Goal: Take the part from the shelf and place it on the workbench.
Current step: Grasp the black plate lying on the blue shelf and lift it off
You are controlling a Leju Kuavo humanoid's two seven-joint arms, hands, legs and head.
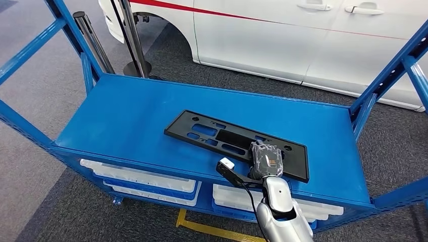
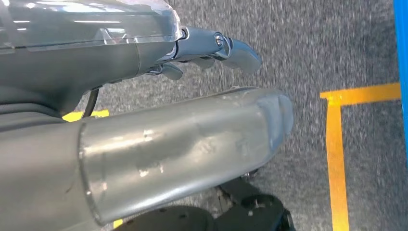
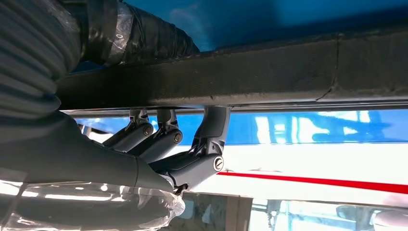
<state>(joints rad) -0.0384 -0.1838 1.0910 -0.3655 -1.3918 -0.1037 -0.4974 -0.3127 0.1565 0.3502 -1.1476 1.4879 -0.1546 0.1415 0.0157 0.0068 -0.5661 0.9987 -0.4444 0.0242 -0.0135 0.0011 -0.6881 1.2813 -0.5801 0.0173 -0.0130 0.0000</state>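
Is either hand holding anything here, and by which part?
The right hand grips the black panel at its near long edge, towards its right end, fingers hooked over that edge. The left hand holds nothing.

auto workshop | white car (image 1: 303,40) | blue steel shelf (image 1: 126,116) | floor tape (image 2: 337,159)

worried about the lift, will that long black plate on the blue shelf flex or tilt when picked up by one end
Probably tilts: the right robot hand grips the black plate near one end, so the long free side would likely droop. It looks thin with many cutouts, so likely light and a bit flexible. With its near edge raised off the smooth blue shelf, it may slide if pushed.
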